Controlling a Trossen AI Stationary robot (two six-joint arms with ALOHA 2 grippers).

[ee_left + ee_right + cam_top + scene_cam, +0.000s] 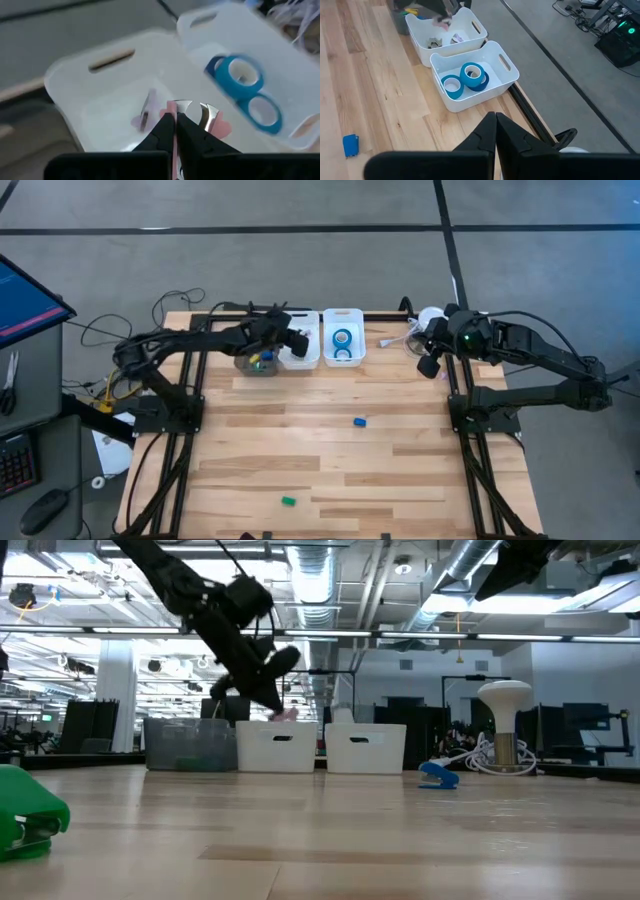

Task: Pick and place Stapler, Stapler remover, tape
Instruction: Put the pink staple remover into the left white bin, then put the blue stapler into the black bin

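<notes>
While the left claw (176,117) hangs over the middle white bin (300,345) at the back of the counter (320,470), its fingers are pressed together on a pink staple remover (172,107), whose metal prongs curve out just past the fingertips. In the bin under it lie another pink staple remover (220,125) and a small grey piece (145,112) (too blurred to name). From counter height the same arm slants down from the upper left, with the pink item showing just above the bin's rim.

The neighbouring white bin (507,75), touching the first on its right, holds the tape (470,75): three bright-blue rolls with pale centres, lying close together on its floor. On the other side of the middle bin stands a clear grey tub (255,365) with small yellow and blue things inside.

The right claw (496,120) waits near the back right corner of the counter, fingers together and holding nothing, beside a white mushroom-shaped lamp (505,700) and a coil of white cable (480,755).

Out on the open wood, a small blue stapler (359,421) lies near the middle, well apart from the bins, and a green stapler (288,502) lies near the front edge (it looms large at the left of the low view).
</notes>
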